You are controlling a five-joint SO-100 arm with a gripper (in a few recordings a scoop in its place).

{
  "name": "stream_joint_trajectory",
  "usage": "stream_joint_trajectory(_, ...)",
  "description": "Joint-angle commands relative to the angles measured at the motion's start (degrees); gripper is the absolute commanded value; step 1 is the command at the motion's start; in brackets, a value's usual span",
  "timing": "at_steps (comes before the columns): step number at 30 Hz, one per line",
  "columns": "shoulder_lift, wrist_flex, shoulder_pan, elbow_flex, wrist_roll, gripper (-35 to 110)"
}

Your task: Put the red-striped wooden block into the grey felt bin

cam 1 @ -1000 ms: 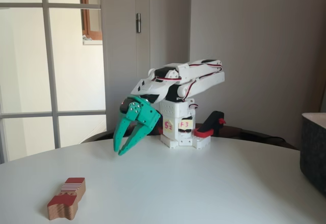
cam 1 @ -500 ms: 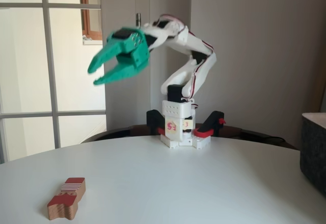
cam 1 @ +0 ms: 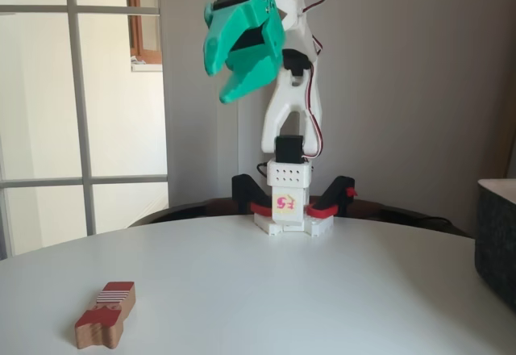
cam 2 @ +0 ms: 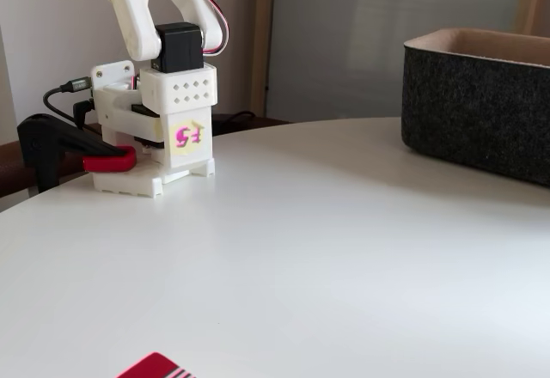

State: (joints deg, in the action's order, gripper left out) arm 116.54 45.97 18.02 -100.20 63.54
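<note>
The pincer (cam 1: 234,68) is held high, parted and empty. The red-striped wooden block (cam 1: 105,315) lies at seven o'clock on the surface (cam 1: 306,290); a misjudged long descent could knock it aside.

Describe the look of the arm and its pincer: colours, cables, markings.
The arm has white plastic links with black motor blocks and red-and-white cables looping along it. Its pincer is teal green, with two pointed fingers. The white base, perforated with small holes, carries a pale sticker with pink lettering; red-and-black clamps hold it to the white table.
</note>
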Motion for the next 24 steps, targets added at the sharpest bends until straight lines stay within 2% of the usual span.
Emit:
stream_joint_trajectory(1, -5.19, 8.61, -1.41, 5.54, -10.28, 13)
stream_joint_trajectory(5, -10.46, 19.16, -1.58, 6.68, -20.92, 20)
stream_joint_trajectory(10, -15.21, 28.04, 0.97, 6.77, -23.91, 24)
stream_joint_trajectory(16, -19.78, 33.93, 8.35, 9.32, -22.24, 29)
stream_joint_trajectory(24, -30.94, 34.45, 18.54, 22.32, -14.06, 39)
